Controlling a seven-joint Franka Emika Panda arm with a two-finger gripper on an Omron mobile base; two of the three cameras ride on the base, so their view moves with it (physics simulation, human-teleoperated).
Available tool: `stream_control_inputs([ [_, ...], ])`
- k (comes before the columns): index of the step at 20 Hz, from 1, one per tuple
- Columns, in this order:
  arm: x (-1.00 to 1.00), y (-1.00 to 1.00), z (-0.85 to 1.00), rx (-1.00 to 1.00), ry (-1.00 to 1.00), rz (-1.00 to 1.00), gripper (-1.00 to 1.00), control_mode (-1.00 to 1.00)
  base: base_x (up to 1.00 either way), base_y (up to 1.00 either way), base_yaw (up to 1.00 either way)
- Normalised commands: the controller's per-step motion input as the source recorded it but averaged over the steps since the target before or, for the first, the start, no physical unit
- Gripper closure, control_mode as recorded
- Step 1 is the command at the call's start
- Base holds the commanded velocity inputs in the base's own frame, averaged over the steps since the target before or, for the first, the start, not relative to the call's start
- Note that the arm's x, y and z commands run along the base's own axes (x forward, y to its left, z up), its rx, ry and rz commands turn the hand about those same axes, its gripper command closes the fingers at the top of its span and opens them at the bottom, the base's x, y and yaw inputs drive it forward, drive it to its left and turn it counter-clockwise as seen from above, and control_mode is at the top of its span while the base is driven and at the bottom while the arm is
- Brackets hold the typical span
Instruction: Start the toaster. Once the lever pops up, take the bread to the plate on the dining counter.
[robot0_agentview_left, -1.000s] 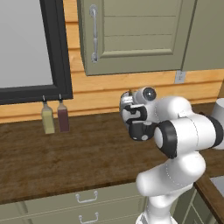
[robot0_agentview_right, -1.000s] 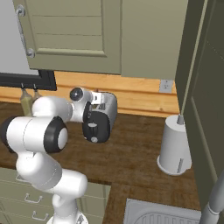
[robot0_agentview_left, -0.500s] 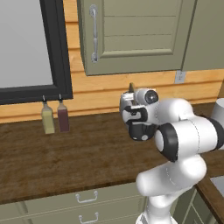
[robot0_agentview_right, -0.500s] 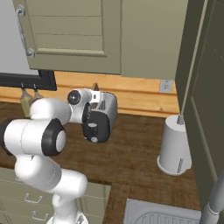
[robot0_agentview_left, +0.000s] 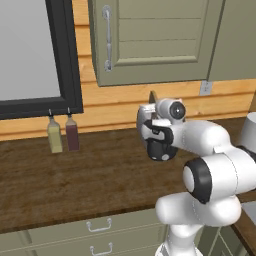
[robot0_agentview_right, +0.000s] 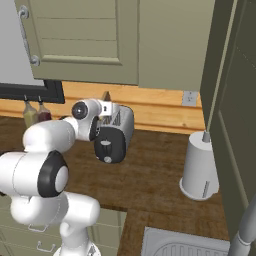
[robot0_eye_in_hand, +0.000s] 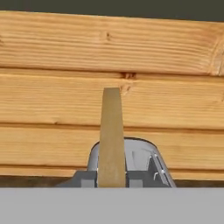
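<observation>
By the wood wall, my gripper (robot0_eye_in_hand: 112, 180) pinched the bread (robot0_eye_in_hand: 111, 135) standing above the toaster (robot0_agentview_right: 119, 131), mid-frame.

Words: none could be read.
Toaster (robot0_agentview_right: 118, 134): pale marks sat on its black end, too small to read.
Two bottles (robot0_agentview_left: 63, 134): no labels could be read on them.
Wall plate (robot0_agentview_right: 189, 98): plain, with no writing.
White roll (robot0_agentview_right: 200, 167): one tiny dark mark near the bottom, too small to read.
Cupboard doors (robot0_agentview_left: 155, 40): plain, with no signs.
</observation>
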Motion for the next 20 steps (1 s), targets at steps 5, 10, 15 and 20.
stream_control_inputs([
  [5,-0.56,0.00,0.23,0.06,0.00,0.00,1.00,-1.00,0.00,0.00,0.00],
  [10,-0.53,0.02,0.60,0.14,0.16,0.00,1.00,-1.00,0.00,0.00,0.00],
  [15,-0.99,0.00,0.35,0.06,0.16,0.00,1.00,-1.00,0.00,0.00,0.00],
  [20,-1.00,0.00,0.33,0.02,0.07,0.01,1.00,-1.00,0.00,0.00,0.00],
])
